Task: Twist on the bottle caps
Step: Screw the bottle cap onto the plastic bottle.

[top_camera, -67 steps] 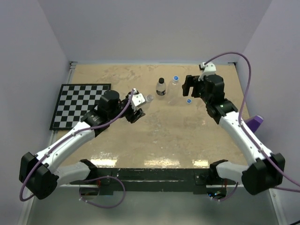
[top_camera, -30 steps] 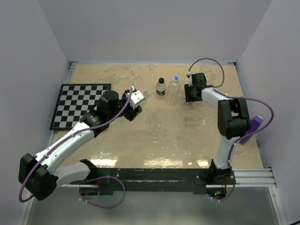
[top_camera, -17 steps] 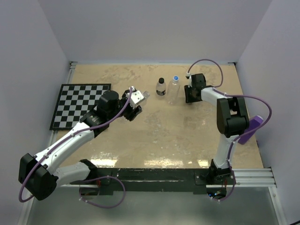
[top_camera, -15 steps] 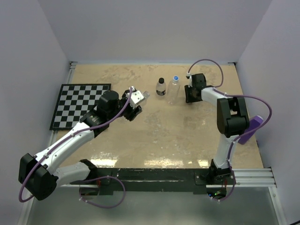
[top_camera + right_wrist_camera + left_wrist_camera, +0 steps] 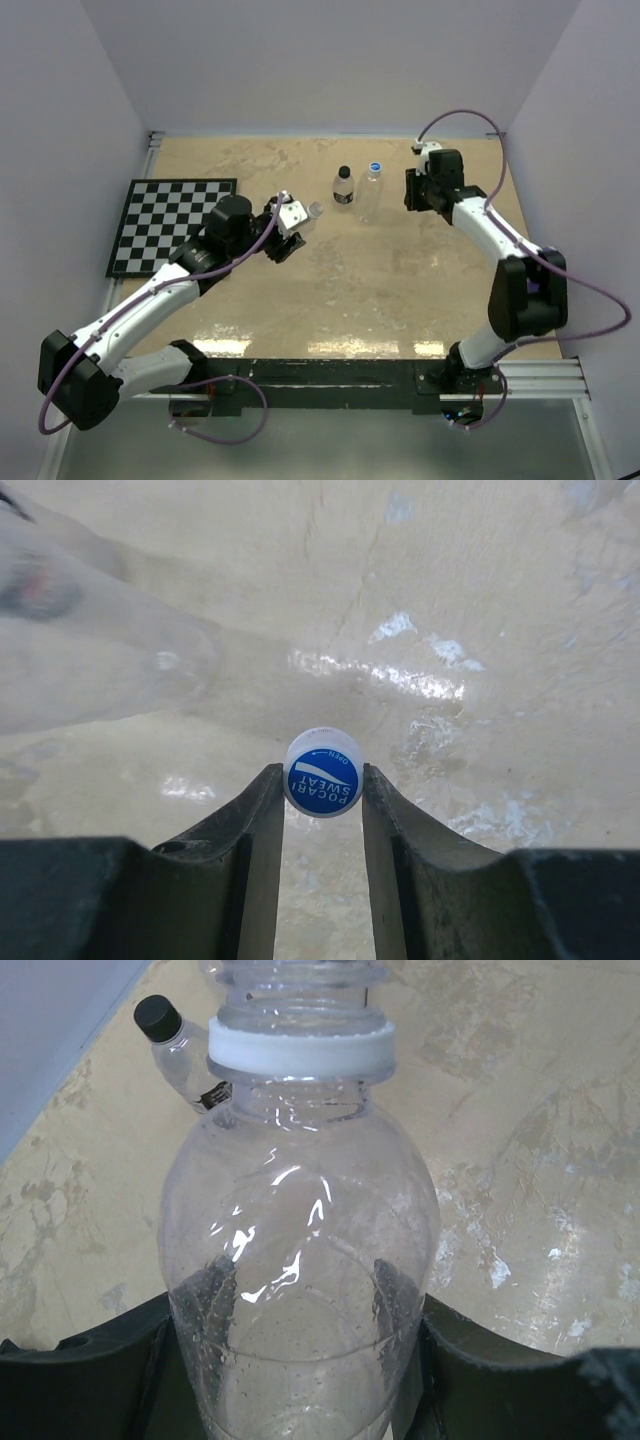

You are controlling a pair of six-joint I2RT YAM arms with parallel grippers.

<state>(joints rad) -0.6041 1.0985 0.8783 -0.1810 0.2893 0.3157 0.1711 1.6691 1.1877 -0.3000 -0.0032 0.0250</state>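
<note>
My left gripper (image 5: 297, 217) is shut on a clear uncapped bottle (image 5: 300, 1230). Its open neck (image 5: 316, 209) points right, toward the two standing bottles. In the left wrist view the held bottle's white neck ring (image 5: 300, 1048) fills the top of the picture. A black-capped bottle (image 5: 343, 186) and a blue-capped bottle (image 5: 375, 178) stand side by side at the back centre. My right gripper (image 5: 413, 191) hovers just right of them. In the right wrist view it (image 5: 323, 780) is shut on a blue cap (image 5: 323, 773), printed face toward the camera and clear of the table.
A checkerboard mat (image 5: 170, 224) lies at the left. The black-capped bottle (image 5: 178, 1048) shows behind the held bottle in the left wrist view. A blurred clear bottle (image 5: 100, 670) crosses the left of the right wrist view. A purple object (image 5: 548, 262) lies at the right edge.
The right gripper has closed on the blue cap and risen from the table, its elbow swinging out to the right. The left arm and its bottle have barely moved.
</note>
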